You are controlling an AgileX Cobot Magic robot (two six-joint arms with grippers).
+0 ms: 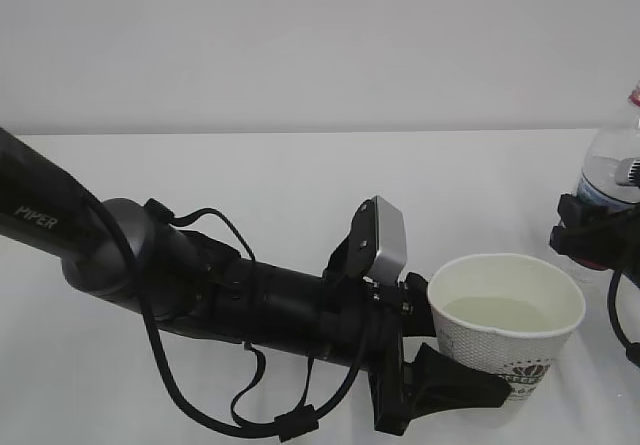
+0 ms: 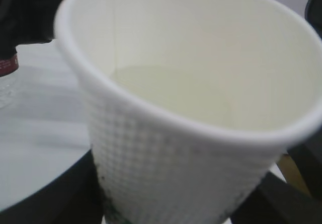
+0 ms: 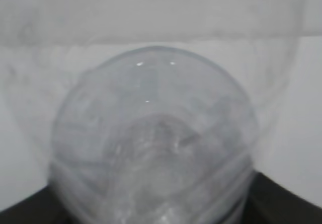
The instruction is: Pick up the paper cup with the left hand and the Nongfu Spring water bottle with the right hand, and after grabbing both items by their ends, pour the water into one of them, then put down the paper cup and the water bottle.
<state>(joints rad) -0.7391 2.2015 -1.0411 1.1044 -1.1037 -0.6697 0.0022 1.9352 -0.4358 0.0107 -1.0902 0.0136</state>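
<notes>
With water already pooled in the small white dimpled paper cup, gripped low at five o'clock by the black left hand, and the clear ribbed plastic bottle clasped upright at three o'clock by the right hand, both should descend level before releasing.

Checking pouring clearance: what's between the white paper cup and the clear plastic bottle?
Nothing: in the exterior view, bare white table separates white paper cup from clear plastic bottle.

The paper cup is filling the view, holding pale water (dimpled wall). Black fingers are flanking its base.
</notes>
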